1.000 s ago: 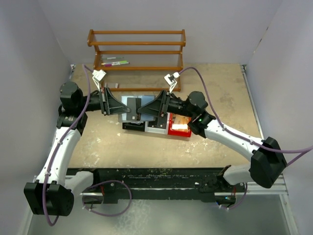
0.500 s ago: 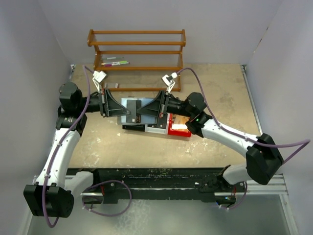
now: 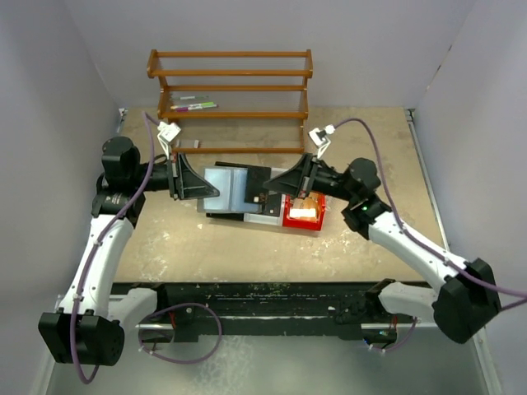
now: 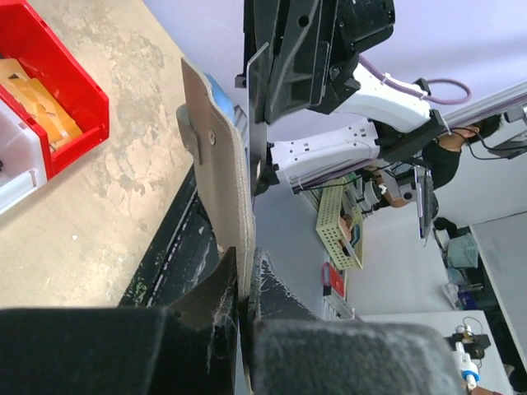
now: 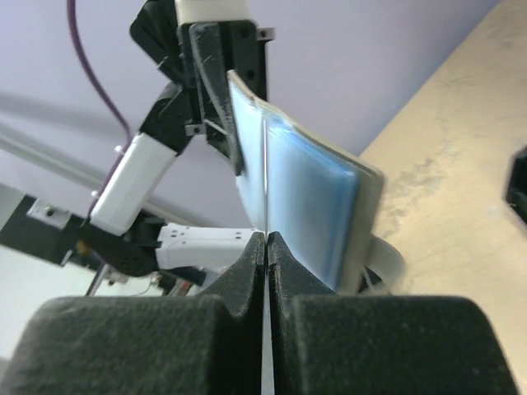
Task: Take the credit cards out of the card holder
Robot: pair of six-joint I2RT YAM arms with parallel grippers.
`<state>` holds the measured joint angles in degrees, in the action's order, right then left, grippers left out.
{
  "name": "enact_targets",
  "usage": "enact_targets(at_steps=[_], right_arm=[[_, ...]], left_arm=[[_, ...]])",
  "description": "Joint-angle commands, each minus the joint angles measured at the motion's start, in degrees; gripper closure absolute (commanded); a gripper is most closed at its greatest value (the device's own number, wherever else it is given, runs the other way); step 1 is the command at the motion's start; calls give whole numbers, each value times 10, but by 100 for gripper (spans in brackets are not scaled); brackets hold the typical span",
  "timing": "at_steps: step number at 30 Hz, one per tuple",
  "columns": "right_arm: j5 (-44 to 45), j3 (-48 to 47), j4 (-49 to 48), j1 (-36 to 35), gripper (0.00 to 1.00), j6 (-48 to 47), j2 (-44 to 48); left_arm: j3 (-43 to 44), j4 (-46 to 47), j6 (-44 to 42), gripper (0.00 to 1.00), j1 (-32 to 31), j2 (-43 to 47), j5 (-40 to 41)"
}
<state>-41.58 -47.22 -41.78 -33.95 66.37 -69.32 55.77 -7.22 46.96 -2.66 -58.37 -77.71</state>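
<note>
Right gripper [image 3: 277,190] sits farther right than a second ago. Its elbow has swung out, and its jaws, half spread then, are now pressed together. The left arm has hardly shifted.

Card holder [image 3: 224,186]: held off the table [image 3: 370,156] between the two arms, above the row of bins [image 3: 247,216], lying flat in the top view with the pale blue face up. At its right end a dark flat area shows. Whether that is the holder's darker panel or a card cannot be told from above.

Left gripper [image 3: 196,183]: fingers closed tight on the holder's left edge. The left wrist view shows the grey panel pinched between the pads and standing out from them.

In the right wrist view the right gripper pinches a thin sheet seen edge-on, taken to be a card [image 5: 265,206]. Its far part runs up against the blue face of the holder, so it appears not yet free.

Step in hand (judgement): extraction of a card, grip made and the draw begun.

Next move (judgement): pull straight right along the line of the pocket while the left gripper holds the holder firm. Any twist could bend the card or jam it. Once clear, the card needs a drop point. The red bin [image 3: 303,216] below already holds orange flat pieces.
</note>
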Motion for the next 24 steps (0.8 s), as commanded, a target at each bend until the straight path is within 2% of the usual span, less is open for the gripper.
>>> enact_targets(at_steps=[1,4,5,8,10,15,19,24], right_arm=[[-12,6,122,52,100,-78,75],[45,-24,313,71,100,-172,100],[65,-31,349,74,100,-191,101],[117,-41,418,77,100,-226,89],[138,-44,434,77,100,-236,68],[195,-72,434,70,100,-251,-27],[241,-99,427,39,100,-245,-102],[299,-177,441,-6,100,-247,-207]], left_arm=[[58,-155,-171,100,2,-1,32],[130,-338,-353,100,1,-33,113],[150,-385,-412,100,1,-43,137],[219,-512,-609,97,1,-68,213],[237,-566,-686,97,1,-78,254],[220,-650,-800,99,1,-98,270],[193,-663,-841,100,1,-108,303],[197,-687,-885,100,0,-137,329]])
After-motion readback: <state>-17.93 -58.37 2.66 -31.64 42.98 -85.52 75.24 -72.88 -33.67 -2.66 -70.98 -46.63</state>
